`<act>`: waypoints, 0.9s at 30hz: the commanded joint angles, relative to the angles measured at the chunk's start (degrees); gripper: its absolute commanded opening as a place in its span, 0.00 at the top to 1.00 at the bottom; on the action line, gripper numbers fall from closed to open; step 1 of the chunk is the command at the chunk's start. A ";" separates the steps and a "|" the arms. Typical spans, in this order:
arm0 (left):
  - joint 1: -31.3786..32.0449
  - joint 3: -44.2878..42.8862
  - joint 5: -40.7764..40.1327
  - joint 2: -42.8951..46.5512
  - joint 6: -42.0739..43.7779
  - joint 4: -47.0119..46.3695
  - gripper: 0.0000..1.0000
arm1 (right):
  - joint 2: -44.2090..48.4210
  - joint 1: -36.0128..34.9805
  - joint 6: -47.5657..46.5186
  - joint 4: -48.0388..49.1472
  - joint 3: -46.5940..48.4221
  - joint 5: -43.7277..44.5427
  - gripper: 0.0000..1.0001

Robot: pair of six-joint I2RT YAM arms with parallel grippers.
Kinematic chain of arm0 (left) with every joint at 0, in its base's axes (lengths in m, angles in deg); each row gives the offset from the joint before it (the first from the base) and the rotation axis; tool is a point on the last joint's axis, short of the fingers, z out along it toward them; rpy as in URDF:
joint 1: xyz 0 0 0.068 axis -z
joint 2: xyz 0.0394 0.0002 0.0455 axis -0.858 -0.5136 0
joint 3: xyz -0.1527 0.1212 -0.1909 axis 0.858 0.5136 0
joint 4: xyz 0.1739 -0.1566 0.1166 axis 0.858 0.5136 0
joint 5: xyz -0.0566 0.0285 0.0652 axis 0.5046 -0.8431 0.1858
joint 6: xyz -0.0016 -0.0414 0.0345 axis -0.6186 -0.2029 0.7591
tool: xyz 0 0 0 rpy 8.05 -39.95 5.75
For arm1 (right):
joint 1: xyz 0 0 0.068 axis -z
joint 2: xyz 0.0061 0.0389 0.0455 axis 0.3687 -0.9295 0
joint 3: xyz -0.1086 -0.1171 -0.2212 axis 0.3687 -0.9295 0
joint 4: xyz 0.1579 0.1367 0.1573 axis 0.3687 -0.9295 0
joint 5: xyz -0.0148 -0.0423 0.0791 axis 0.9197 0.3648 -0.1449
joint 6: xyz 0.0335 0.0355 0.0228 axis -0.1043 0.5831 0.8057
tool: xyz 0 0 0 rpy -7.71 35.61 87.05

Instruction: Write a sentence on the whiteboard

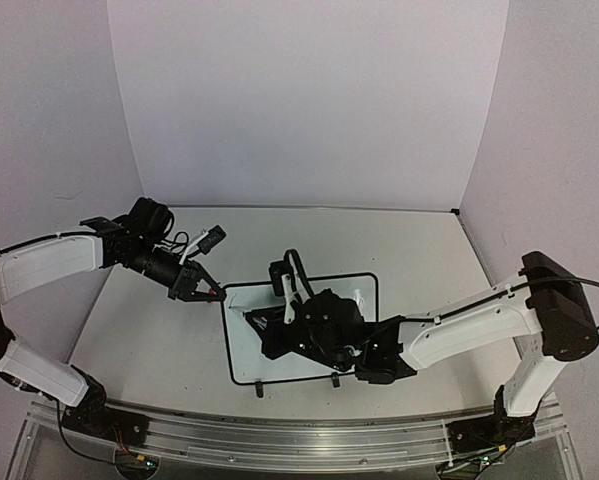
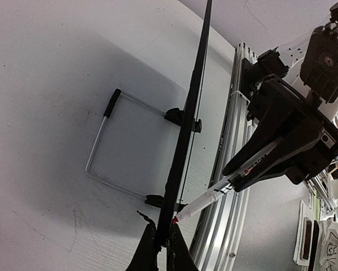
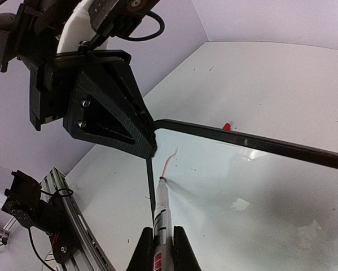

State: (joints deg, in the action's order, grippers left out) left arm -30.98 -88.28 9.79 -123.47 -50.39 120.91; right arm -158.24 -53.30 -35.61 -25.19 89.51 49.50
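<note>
Red-tipped marker (image 3: 160, 212) is pinched between the right fingers (image 3: 146, 252), its tip touching the whiteboard (image 1: 241, 350), no sentence yet, only a short red stroke. The left fingers (image 2: 149, 249) are closed narrow on the board's black edge near a corner. The board sits mid-worktop (image 1: 149, 330), clips (image 1: 259, 386) toward the arm bases

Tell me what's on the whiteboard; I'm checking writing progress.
One short red stroke on the whiteboard, at the marker tip. In the top view the right tool covers the board's middle.
</note>
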 commanded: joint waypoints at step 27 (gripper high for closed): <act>0.62 -0.16 -3.82 0.88 0.68 -0.58 1.00 | 4.00 -0.04 1.64 -3.02 -2.51 2.74 1.00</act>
State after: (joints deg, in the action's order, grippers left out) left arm -30.91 -88.28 9.20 -123.47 -50.39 120.89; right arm -157.46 -53.54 -33.85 -26.67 87.99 49.19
